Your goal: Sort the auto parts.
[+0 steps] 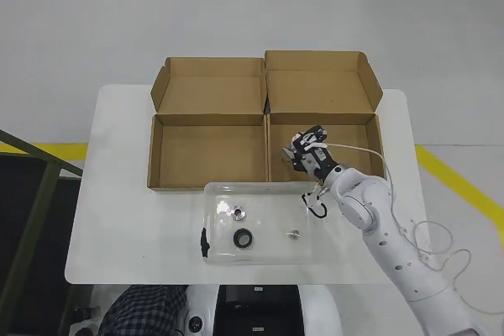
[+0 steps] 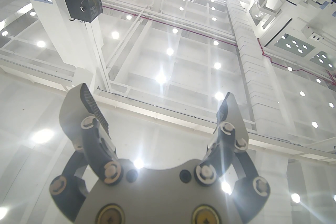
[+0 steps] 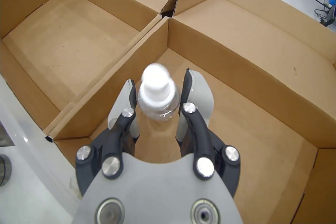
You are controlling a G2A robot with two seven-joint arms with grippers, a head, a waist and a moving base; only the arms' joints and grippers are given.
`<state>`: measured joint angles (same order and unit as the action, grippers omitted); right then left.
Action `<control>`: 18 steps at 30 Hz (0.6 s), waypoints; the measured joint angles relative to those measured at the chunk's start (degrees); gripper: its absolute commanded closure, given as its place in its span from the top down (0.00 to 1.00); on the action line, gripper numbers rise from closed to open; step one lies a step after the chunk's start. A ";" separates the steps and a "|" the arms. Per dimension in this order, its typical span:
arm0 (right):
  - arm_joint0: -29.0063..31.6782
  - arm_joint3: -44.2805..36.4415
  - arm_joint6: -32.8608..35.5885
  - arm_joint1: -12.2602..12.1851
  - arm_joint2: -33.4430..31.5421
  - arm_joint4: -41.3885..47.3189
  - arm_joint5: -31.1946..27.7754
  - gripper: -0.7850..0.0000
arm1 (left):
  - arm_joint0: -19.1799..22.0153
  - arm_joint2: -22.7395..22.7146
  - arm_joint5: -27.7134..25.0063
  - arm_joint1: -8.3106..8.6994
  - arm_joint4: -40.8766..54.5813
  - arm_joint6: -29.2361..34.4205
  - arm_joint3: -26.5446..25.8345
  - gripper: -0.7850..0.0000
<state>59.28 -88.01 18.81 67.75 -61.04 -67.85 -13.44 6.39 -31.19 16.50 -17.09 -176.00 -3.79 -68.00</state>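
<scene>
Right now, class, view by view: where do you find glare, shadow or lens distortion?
Left wrist view: ceiling lamps flare in starbursts over the left pincer. Right wrist view: the cardboard boxes show bowed walls; the white-capped bottle in the right pincer glares. Top view: even light, no hard shadows on the table.

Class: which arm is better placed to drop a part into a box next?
Right. The right tool is opening around a white-capped bottle over the cardboard box; the left tool is open, empty, facing the ceiling.

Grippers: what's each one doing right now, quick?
Left gripper: open, holding nothing.
Right gripper: opening around a white-capped bottle.
</scene>
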 measured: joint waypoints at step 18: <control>3.70 -7.95 0.37 -0.51 -4.01 -1.66 -1.54 1.00 | 0.00 0.00 0.00 0.00 0.00 0.00 0.00 1.00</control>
<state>62.98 -95.96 19.17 67.23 -65.05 -69.51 -14.97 6.39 -31.19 16.50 -17.09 -176.00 -3.79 -68.00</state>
